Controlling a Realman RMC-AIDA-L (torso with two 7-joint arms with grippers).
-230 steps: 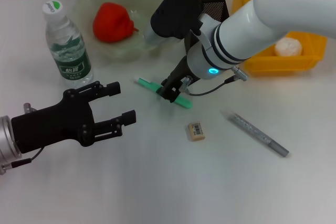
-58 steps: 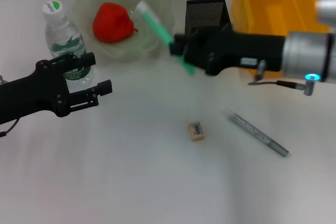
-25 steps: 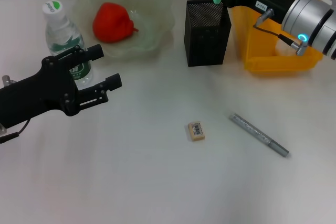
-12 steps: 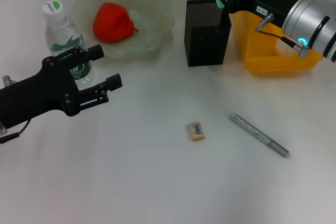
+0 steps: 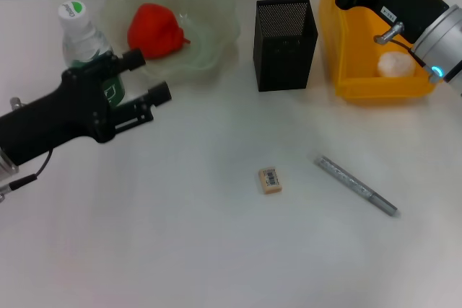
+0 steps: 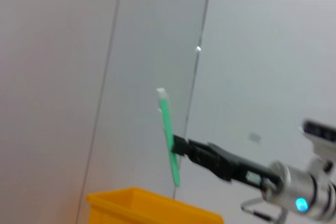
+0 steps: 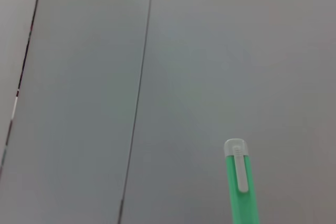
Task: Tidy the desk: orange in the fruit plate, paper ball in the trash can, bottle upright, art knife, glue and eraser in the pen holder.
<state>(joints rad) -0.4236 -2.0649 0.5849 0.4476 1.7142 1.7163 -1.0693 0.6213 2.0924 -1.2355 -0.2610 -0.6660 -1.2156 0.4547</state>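
While our right hand (image 6: 178, 148) is gripping the green art knife (image 6: 168, 135) upright above the trash can (image 5: 361, 70), the pen holder (image 5: 284, 45) is sitting lower toward our left, whose open left hand (image 5: 141, 81) is hovering by the bottle (image 5: 79, 34).

White tabletop (image 5: 216, 250), grey panelled wall (image 7: 79, 77)

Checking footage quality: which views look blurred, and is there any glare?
Head view: sharp, soft even light, faint shadows under the pen holder; no harsh glare. Left wrist view: soft, the green knife in the right gripper slightly smeared. Right wrist view: mostly plain wall, knife tip clear.
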